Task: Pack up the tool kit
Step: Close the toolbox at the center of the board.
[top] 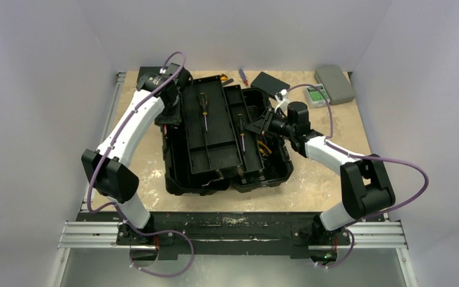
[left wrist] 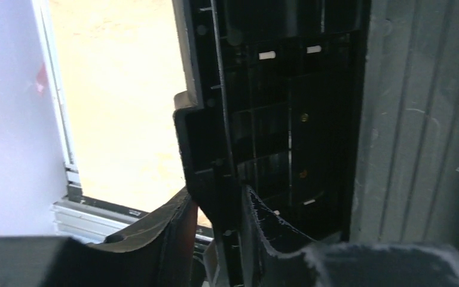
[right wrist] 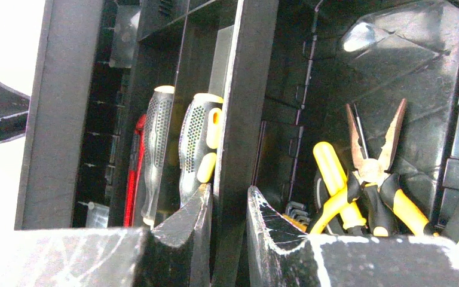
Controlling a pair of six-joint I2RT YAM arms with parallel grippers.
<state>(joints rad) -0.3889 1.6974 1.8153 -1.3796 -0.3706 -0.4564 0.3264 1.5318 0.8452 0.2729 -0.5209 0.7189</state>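
Tool kit open at centre of surface, with hinged trays fanned out over base.
Right hand narrow, clamped on tray wall.
Left hand narrow, astride black rim at kit's left side; tray or box unclear, firm contact unclear.
Step, likely: fold trays in.
Do well: confirm left grip, keep trays level, lower both hands together, avoid pliers.
Right wrist best shows pliers in base and screwdrivers beside wall.
Top view alone shows trays' full spread.
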